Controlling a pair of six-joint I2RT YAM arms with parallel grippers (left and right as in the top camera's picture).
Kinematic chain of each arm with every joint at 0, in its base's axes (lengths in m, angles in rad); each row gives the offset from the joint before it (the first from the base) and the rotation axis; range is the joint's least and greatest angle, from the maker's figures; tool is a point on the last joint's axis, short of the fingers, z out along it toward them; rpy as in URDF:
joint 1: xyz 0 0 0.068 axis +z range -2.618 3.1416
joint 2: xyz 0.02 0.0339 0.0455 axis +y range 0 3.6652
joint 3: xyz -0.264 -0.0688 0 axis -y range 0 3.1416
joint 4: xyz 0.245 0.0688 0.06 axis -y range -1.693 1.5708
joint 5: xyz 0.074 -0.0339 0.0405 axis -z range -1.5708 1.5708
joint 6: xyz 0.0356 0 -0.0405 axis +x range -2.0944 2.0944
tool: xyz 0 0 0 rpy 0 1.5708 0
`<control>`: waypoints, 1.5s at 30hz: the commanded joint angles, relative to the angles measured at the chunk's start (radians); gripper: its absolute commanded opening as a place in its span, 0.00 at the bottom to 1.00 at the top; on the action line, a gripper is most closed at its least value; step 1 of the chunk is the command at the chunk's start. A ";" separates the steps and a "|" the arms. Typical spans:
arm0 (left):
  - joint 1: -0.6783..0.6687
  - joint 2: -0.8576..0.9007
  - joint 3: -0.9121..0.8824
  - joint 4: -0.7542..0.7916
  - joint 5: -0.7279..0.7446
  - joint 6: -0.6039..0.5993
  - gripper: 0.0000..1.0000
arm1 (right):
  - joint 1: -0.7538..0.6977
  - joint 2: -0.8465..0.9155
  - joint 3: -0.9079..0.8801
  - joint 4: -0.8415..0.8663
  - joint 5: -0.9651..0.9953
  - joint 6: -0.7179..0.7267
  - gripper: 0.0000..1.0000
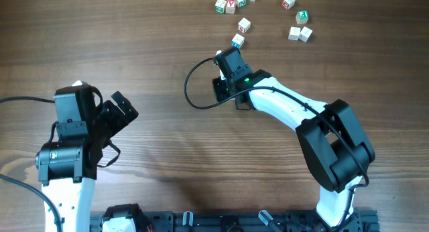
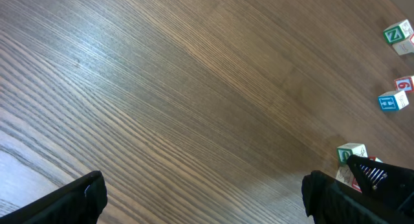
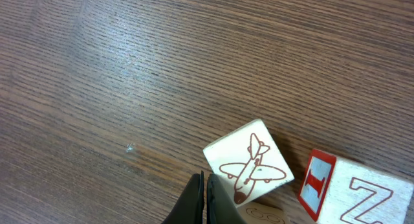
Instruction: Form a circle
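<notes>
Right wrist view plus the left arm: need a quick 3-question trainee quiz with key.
1. True or false: the right gripper is shut on the airplane block.
2. The left gripper is: A) open above the bare table; B) shut on a cube; C) open around a cube.
3. Fill in: the neighbouring block, right of the airplane block, shows a red I and the letter ___.

Key: 1 false, its jaws are shut with nothing between them and the block lies beside them; 2 A; 3 Z.
</notes>
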State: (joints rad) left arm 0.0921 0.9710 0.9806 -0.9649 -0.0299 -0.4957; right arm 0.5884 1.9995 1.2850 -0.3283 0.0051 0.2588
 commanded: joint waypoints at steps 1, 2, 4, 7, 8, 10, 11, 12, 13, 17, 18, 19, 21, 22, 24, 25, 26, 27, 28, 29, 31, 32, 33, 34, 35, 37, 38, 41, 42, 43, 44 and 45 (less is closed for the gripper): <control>0.005 0.001 -0.003 0.002 -0.013 -0.007 1.00 | 0.003 0.017 0.009 -0.002 0.024 -0.015 0.05; 0.005 0.001 -0.003 0.002 -0.013 -0.007 1.00 | 0.003 0.017 0.009 -0.002 0.024 -0.016 0.05; 0.005 0.001 -0.003 0.002 -0.013 -0.007 1.00 | 0.003 0.017 0.009 -0.002 0.024 -0.016 0.05; 0.005 0.001 -0.003 0.002 -0.013 -0.007 1.00 | 0.003 0.017 0.009 -0.003 0.024 -0.016 0.05; 0.005 0.001 -0.003 0.002 -0.013 -0.007 1.00 | 0.003 0.017 0.009 -0.003 0.024 -0.016 0.05; 0.005 0.001 -0.003 0.002 -0.013 -0.007 1.00 | 0.003 0.017 0.009 -0.003 0.024 -0.016 0.05; 0.005 0.001 -0.003 0.002 -0.013 -0.007 1.00 | 0.003 0.017 0.009 -0.003 0.024 -0.016 0.05; 0.005 0.001 -0.003 0.002 -0.013 -0.007 1.00 | 0.003 0.017 0.009 -0.003 0.024 -0.016 0.04; 0.005 0.001 -0.003 0.002 -0.013 -0.007 1.00 | 0.003 0.017 0.009 -0.004 0.024 -0.016 0.05; 0.005 0.001 -0.003 0.002 -0.013 -0.007 1.00 | 0.003 0.017 0.009 -0.005 0.024 -0.016 0.05; 0.005 0.001 -0.003 0.002 -0.013 -0.007 1.00 | 0.003 0.017 0.009 -0.005 0.024 -0.016 0.05; 0.005 0.001 -0.003 0.002 -0.013 -0.007 1.00 | 0.003 0.017 0.009 -0.005 0.024 -0.016 0.05; 0.005 0.001 -0.003 0.002 -0.013 -0.007 1.00 | 0.003 0.017 0.009 -0.005 0.024 -0.016 0.05; 0.005 0.001 -0.003 0.002 -0.013 -0.007 1.00 | 0.003 0.017 0.009 -0.005 0.024 -0.016 0.05; 0.005 0.001 -0.003 0.002 -0.013 -0.007 1.00 | 0.003 0.017 0.009 -0.005 0.024 -0.016 0.04; 0.005 0.001 -0.003 0.002 -0.013 -0.007 1.00 | 0.003 0.017 0.009 -0.005 0.024 -0.016 0.05; 0.005 0.001 -0.003 0.002 -0.013 -0.007 1.00 | 0.003 0.017 0.009 -0.005 0.024 -0.016 0.05; 0.005 0.001 -0.003 0.002 -0.013 -0.007 1.00 | 0.003 0.017 0.009 -0.005 0.025 -0.016 0.05; 0.005 0.001 -0.003 0.002 -0.013 -0.007 1.00 | 0.003 0.017 0.009 -0.005 0.024 -0.016 0.05; 0.005 0.001 -0.003 0.002 -0.013 -0.007 1.00 | 0.003 0.017 0.009 -0.005 0.024 -0.016 0.05; 0.005 0.001 -0.003 0.002 -0.013 -0.007 1.00 | 0.003 0.017 0.009 -0.001 0.011 -0.016 0.05; 0.005 0.001 -0.003 0.002 -0.013 -0.007 1.00 | 0.003 0.017 0.009 0.003 -0.008 -0.017 0.05; 0.005 0.001 -0.003 0.002 -0.013 -0.007 1.00 | 0.003 0.016 0.009 0.008 -0.024 -0.018 0.05; 0.005 0.001 -0.003 0.002 -0.013 -0.007 1.00 | 0.003 0.016 0.011 0.014 -0.042 -0.021 0.05; 0.005 0.001 -0.003 0.002 -0.013 -0.007 1.00 | 0.003 0.012 0.011 0.016 -0.051 -0.022 0.04; 0.005 0.001 -0.003 0.002 -0.013 -0.007 1.00 | 0.003 0.001 0.012 0.018 -0.066 -0.023 0.05; 0.005 0.001 -0.003 0.002 -0.013 -0.007 1.00 | 0.003 -0.010 0.012 0.016 -0.079 -0.024 0.05; 0.005 0.001 -0.003 0.002 -0.013 -0.007 1.00 | 0.003 -0.048 0.012 -0.002 -0.079 -0.023 0.05; 0.005 0.001 -0.003 0.002 -0.013 -0.007 1.00 | 0.003 -0.061 0.012 -0.006 -0.064 -0.021 0.05; 0.005 0.001 -0.003 0.002 -0.013 -0.007 1.00 | 0.003 -0.077 0.012 -0.009 -0.029 -0.013 0.04; 0.005 0.001 -0.003 0.002 -0.013 -0.007 1.00 | 0.003 -0.092 0.012 -0.009 0.026 0.009 0.05; 0.005 0.001 -0.003 0.002 -0.013 -0.007 1.00 | 0.002 -0.105 0.012 -0.005 0.074 0.018 0.05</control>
State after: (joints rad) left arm 0.0921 0.9707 0.9806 -0.9649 -0.0299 -0.4957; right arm 0.5884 1.9709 1.2850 -0.3393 -0.0338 0.2565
